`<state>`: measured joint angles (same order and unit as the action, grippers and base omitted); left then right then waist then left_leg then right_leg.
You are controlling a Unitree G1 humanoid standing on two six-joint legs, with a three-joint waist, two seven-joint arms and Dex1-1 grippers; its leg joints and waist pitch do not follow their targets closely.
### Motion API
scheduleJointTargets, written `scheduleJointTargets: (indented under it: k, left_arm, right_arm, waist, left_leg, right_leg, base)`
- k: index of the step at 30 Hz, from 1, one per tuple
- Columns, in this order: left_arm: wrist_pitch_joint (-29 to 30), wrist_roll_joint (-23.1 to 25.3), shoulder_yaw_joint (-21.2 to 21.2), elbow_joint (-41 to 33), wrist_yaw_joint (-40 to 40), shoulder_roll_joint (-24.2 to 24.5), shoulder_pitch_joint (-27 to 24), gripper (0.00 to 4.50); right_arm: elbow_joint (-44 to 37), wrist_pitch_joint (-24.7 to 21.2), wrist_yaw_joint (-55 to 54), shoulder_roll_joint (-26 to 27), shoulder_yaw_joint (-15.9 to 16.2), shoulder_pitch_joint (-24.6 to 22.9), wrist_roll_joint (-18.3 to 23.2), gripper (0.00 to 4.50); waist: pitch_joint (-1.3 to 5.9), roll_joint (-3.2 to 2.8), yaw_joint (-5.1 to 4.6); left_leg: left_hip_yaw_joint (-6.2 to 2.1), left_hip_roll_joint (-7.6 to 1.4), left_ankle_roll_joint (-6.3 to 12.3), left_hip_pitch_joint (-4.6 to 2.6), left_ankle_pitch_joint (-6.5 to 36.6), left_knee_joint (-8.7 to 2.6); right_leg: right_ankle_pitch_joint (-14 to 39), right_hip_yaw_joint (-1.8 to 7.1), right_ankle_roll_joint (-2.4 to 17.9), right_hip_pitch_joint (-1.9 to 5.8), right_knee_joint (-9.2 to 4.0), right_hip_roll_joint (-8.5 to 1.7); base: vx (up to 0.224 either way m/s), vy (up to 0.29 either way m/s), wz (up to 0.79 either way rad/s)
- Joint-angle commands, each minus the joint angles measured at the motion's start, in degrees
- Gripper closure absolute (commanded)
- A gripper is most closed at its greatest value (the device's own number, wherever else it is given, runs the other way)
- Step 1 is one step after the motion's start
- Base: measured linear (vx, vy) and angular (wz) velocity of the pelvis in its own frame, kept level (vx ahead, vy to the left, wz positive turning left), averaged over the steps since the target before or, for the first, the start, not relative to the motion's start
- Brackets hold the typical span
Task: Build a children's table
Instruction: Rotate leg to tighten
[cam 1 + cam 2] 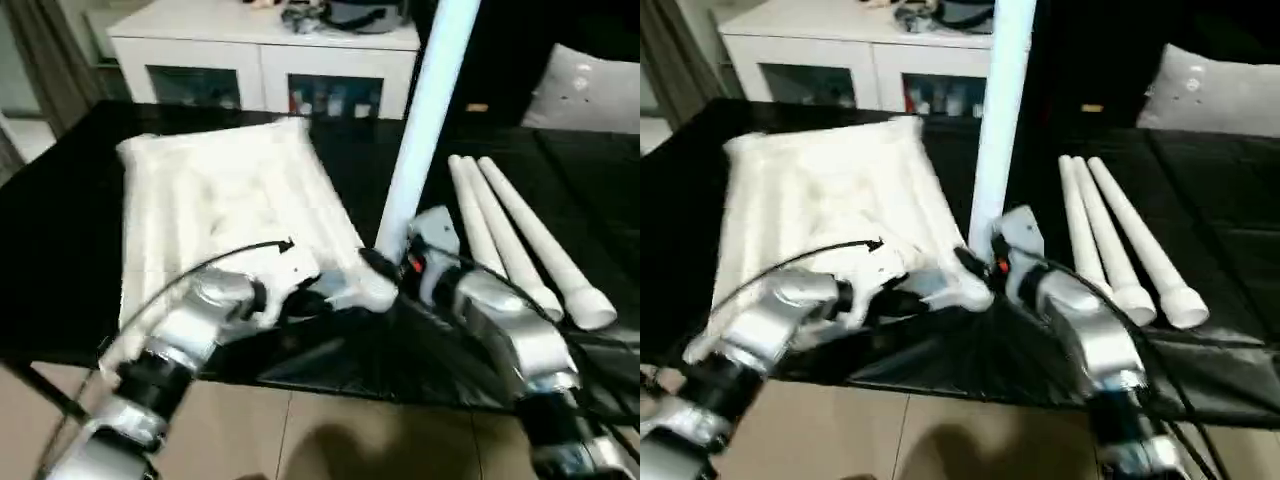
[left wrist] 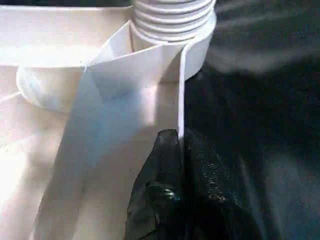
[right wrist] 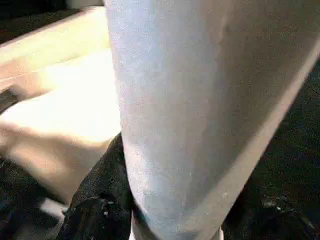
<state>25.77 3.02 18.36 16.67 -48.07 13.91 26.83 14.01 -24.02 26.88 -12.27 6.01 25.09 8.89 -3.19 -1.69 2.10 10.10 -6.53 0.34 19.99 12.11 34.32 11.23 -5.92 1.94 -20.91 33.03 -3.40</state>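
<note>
Right tool (image 1: pixel 385 262) gripping smooth upright leg (image 1: pixel 425 115), left tool (image 2: pixel 172 150) pinching ribbed top's rim (image 2: pixel 181 95)

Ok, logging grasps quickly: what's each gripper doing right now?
Left gripper: shut on the top's edge wall by the corner socket.
Right gripper: shut on the upright leg.

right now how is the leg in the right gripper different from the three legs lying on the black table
The held leg stands upright at the tabletop's near corner socket; the three loose legs lie flat side by side on the black table. The right gripper clamps the held leg near its base; nothing touches the loose legs. The held leg's threaded end meets the socket; theirs are free. All are white tapered tubes.
</note>
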Motion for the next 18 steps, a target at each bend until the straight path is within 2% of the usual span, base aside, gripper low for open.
scheduleJointTargets:
  k: [1,3,4,6,9,11,15,17,18]
  left_arm:
    - [2.9,0.4,1.7,-4.0,2.1,-2.6,-0.4,4.5]
    - [4.3,0.2,2.3,-5.7,2.5,-3.6,-0.7,4.5]
    - [5.0,0.2,2.5,-6.3,2.7,-3.7,-0.7,4.5]
    - [5.5,0.4,2.6,-6.5,3.0,-3.5,-0.7,4.5]
    - [6.3,1.1,2.5,-6.9,3.8,-2.6,-0.5,4.5]
    - [6.1,1.5,2.2,-6.6,4.1,-2.2,-0.3,4.5]
    - [5.5,2.0,1.8,-6.1,4.9,-1.9,0.2,4.5]
    - [5.0,2.1,1.6,-5.4,5.3,-1.6,0.6,4.5]
    - [4.7,2.1,1.6,-5.1,5.4,-1.4,0.8,4.5]
  right_arm:
    - [9.8,-5.3,-4.1,1.2,1.0,-0.3,-2.2,2.62]
    - [11.4,-5.8,-4.7,2.1,0.8,0.9,-2.0,2.62]
    - [11.6,-6.3,-4.9,2.5,0.9,1.2,-2.3,2.62]
    - [11.8,-7.0,-5.4,3.0,0.8,1.4,-2.5,2.62]
    - [12.8,-7.6,-6.5,3.6,-0.1,1.9,-2.4,2.62]
    - [13.3,-7.5,-6.6,3.6,-0.3,2.1,-2.3,2.62]
    - [14.1,-6.4,-6.5,3.4,0.2,2.5,-2.7,2.62]
    - [14.1,-5.1,-6.2,3.6,0.0,2.5,-2.8,1.92]
    - [14.1,-4.6,-6.1,3.8,-0.2,2.5,-2.6,1.92]
  waist:
    - [1.47,0.18,-0.2]
    - [1.49,0.18,-0.4]
    - [1.53,0.49,-0.2]
    - [1.37,0.71,-0.08]
    - [1.49,0.58,-0.19]
    - [1.4,0.51,-0.29]
    - [1.23,0.41,-0.52]
    - [1.31,0.09,-0.59]
    - [1.27,0.05,-0.64]
  left_leg:
    - [-5.45,-7.51,-4.12,-0.76,31.0,-5.9]
    - [-5.35,-7.47,-4.34,-0.7,31.3,-5.86]
    - [-5.19,-7.36,-4.05,-0.91,31.0,-5.71]
    - [-5.13,-7.29,-3.53,-0.78,30.2,-5.73]
    - [-5.27,-7.4,-3.87,-0.72,30.8,-5.94]
    - [-5.35,-7.29,-4.11,-0.87,31.9,-5.89]
    - [-5.39,-6.93,-4.2,-1.68,35.0,-5.51]
    - [-5.56,-7.04,-4.55,-1.73,36.4,-5.72]
    - [-5.65,-7.15,-4.7,-1.64,36.9,-5.92]
  right_leg:
    - [37.3,4.28,3.3,0.1,-6.47,-8.25]
    - [36.2,4.57,4.0,-0.02,-6.37,-8.41]
    - [36.6,4.69,3.9,-0.24,-6.54,-8.57]
    - [37.6,4.81,3.6,-0.25,-6.81,-8.66]
    - [37.5,4.74,3.2,-0.23,-6.65,-8.45]
    - [38.7,4.59,2.8,-0.4,-6.84,-8.45]
    - [42.3,3.97,1.2,-1.1,-7.66,-8.15]
    - [41.0,3.64,0.8,-0.98,-7.69,-7.95]
    - [40.3,3.57,0.9,-0.88,-7.6,-7.87]
  base:
    - [0.0,0.0,0.0]
    - [0.0,0.0,0.0]
    - [0.0,0.0,0.0]
    - [0.0,0.0,0.0]
    - [0.0,0.0,0.0]
    - [0.0,0.0,0.0]
    - [0.0,0.0,0.0]
    - [0.0,0.0,0.0]
    - [0.0,0.0,0.0]
